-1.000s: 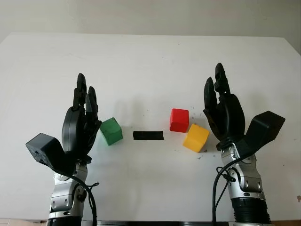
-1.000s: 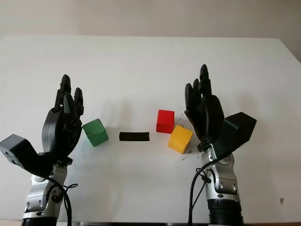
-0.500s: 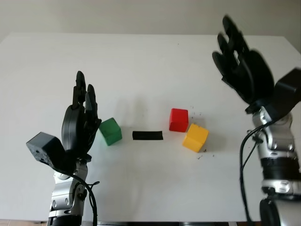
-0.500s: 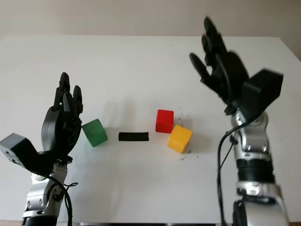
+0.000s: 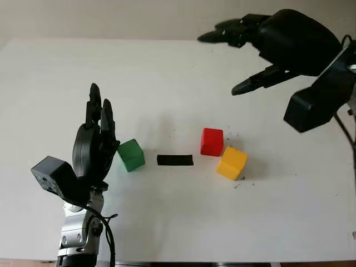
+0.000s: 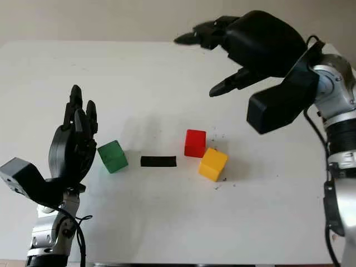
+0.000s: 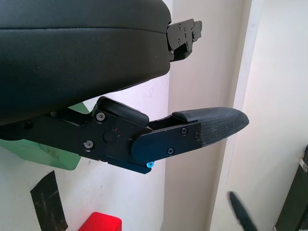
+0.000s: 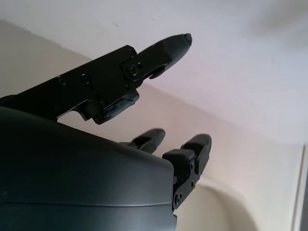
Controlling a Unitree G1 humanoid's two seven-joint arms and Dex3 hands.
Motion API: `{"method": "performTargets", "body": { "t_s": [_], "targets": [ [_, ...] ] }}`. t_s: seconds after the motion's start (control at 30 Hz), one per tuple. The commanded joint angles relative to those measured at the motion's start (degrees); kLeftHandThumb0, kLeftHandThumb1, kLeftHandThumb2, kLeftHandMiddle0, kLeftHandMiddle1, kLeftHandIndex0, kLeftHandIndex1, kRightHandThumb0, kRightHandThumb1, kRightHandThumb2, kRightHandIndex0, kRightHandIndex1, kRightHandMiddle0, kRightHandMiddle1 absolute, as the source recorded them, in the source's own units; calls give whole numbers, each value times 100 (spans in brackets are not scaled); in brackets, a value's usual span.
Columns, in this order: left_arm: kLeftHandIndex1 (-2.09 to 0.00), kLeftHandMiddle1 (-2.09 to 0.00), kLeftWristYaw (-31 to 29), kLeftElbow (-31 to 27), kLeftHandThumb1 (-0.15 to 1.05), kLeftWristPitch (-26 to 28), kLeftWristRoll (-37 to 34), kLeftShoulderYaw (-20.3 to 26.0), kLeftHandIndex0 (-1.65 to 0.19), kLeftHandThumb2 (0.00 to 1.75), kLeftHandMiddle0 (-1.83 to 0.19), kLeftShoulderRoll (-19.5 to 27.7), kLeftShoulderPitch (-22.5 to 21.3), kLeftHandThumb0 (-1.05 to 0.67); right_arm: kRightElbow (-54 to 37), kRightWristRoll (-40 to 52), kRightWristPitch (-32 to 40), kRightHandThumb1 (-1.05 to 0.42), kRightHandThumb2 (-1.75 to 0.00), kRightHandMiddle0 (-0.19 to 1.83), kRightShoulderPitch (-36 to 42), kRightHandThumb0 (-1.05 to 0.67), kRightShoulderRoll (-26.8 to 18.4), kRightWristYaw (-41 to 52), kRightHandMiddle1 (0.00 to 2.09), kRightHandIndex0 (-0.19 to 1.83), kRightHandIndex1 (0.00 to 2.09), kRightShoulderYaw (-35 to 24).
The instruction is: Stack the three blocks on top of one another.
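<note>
Three blocks lie on the white table (image 5: 167,222). A green block (image 5: 131,154) sits left of centre, a red block (image 5: 212,141) right of centre, and a yellow block (image 5: 232,163) touches the red one's near right corner. My left hand (image 5: 98,133) stands open just left of the green block, holding nothing. High over the table's far right, my right hand (image 5: 245,53) is open and empty, well above the red and yellow blocks. In the left wrist view the green block (image 7: 43,153) and the red block (image 7: 100,222) show beyond the hand's shell.
A short strip of black tape (image 5: 175,160) lies flat between the green and red blocks. Small dark specks dot the table around the yellow block. The table's far edge meets a pale wall (image 5: 139,16).
My right hand has risen from beside the yellow block, swung up and back, and now hangs high over the far right of the table. The left hand and the blocks have stayed put.
</note>
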Motion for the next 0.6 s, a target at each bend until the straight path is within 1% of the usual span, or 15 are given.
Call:
{"method": "performTargets", "body": {
  "t_s": [0.0,0.07,0.17,0.33,0.57],
  "targets": [
    [0,0,15,4,105,-50,20,-12,19,64,19,-1,-17,-77,104,-296,-164,-80,-5,45,-206,-42,-168,-186,33,55,26,211],
    [0,0,9,2,105,-60,9,-10,19,64,19,-1,-10,-77,147,-636,-296,-80,-5,44,-312,-43,-211,-363,31,49,24,427],
    [0,0,15,-21,105,-34,-14,-5,19,64,19,-9,5,-77,114,-1131,-438,-80,-5,41,-431,-49,-240,-738,27,38,19,707],
    [0,0,-34,31,105,-104,-5,3,19,64,19,22,9,-76,90,-1688,-580,-80,-5,39,-488,-57,-241,-1413,24,23,11,1048],
    [0,0,-74,56,105,-116,-7,20,19,65,19,47,12,-76,261,-1777,-774,-80,-5,44,-432,-56,-155,-1916,25,18,7,1288]
  ]
}}
